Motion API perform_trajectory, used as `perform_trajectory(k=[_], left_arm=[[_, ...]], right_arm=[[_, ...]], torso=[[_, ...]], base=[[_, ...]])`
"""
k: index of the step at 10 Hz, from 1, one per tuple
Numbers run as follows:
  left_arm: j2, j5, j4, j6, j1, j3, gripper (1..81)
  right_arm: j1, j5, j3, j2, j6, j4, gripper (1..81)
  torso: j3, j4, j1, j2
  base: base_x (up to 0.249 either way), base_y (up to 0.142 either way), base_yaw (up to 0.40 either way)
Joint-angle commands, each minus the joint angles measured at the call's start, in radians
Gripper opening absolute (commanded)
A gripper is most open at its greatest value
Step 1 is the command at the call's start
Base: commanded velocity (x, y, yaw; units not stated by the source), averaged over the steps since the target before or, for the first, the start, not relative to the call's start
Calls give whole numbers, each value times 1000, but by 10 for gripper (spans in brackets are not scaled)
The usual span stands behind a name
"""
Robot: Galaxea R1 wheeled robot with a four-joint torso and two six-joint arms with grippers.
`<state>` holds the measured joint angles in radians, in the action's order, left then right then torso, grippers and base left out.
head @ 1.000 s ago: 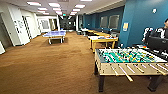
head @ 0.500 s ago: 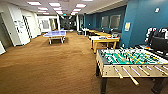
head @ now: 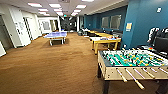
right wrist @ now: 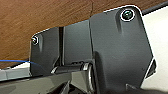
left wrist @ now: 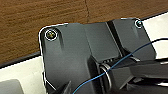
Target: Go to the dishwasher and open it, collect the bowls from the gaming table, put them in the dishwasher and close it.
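The gaming table [head: 105, 39] is standing far ahead on the right, beyond the foosball table [head: 130, 62]; whether the claws are wide or narrow I cannot tell.

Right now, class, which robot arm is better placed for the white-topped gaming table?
Right, probably: the gaming table stands ahead on the robot's right, beyond the foosball table, too far for either arm yet.

We see brown carpet [left wrist: 37, 22] across the far part of the view, with a thin seam [left wrist: 86, 10] running through it. Nearer lies a white surface [left wrist: 20, 75] with a dark edge — a thin blue wire [left wrist: 140, 48] curves across the robot's own dark plate.
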<state>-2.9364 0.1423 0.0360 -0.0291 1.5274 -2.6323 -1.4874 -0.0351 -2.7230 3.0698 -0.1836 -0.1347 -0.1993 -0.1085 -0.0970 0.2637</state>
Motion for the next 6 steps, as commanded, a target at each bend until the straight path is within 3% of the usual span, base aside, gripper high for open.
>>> perform_trajectory(k=[1,6], left_arm=[[14,-44,-4,-2,-52,-2,811],[12,-44,-4,-2,-52,-2,811]], right_arm=[[58,43,5,8,1,-6,811],[57,43,5,8,1,-6,811]], torso=[[0,0,0,0],[0,0,0,0]], base=[[122,0,0],[122,0,0]])
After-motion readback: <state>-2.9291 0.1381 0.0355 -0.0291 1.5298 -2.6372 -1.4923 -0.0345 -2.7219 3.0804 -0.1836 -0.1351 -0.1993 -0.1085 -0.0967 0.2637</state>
